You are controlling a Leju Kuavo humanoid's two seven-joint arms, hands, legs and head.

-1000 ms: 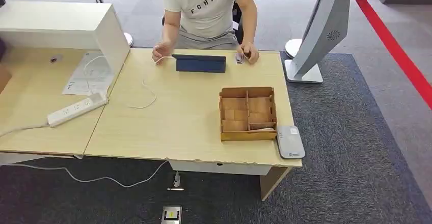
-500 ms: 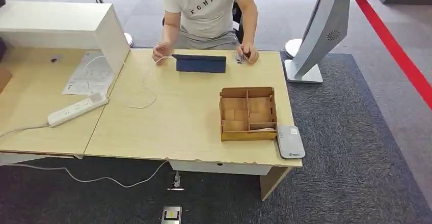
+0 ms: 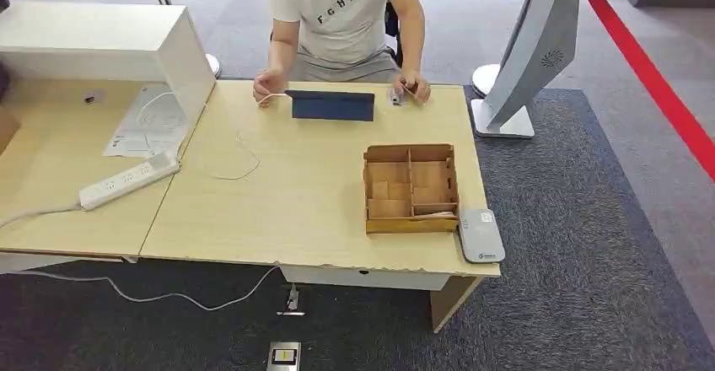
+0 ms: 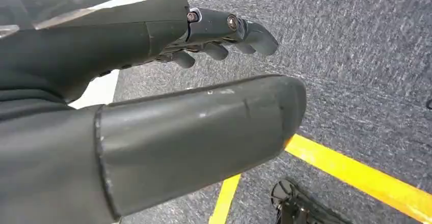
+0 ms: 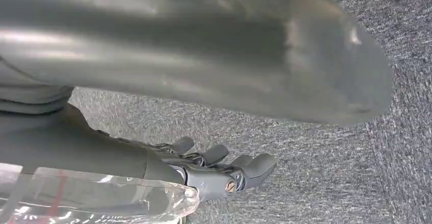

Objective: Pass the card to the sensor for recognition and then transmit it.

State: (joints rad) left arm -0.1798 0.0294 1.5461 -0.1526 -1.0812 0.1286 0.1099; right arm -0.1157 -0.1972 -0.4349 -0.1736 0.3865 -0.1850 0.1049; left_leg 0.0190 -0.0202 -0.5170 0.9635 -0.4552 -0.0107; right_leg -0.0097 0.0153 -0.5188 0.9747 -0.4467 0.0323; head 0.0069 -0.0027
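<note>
While both arms hang over the carpet, my left hand (image 4: pixel 214 33) and right hand (image 5: pixel 224 170) hold nothing, fingers loosely spread. Any card must be in the cardboard tray (image 3: pixel 411 188) beside the grey sensor (image 3: pixel 480 235) on the bench (image 3: pixel 287 202); I cannot pick one out, so a blind reach risks fumbling against the dividers or nudging the sensor

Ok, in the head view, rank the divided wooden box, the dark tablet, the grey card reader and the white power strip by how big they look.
1. Wooden box, clearly largest.
2. Tablet and power strip: similar length and apparent area, too close to rank; the tablet also sits farther from the camera.
3. Card reader, smallest.
</note>
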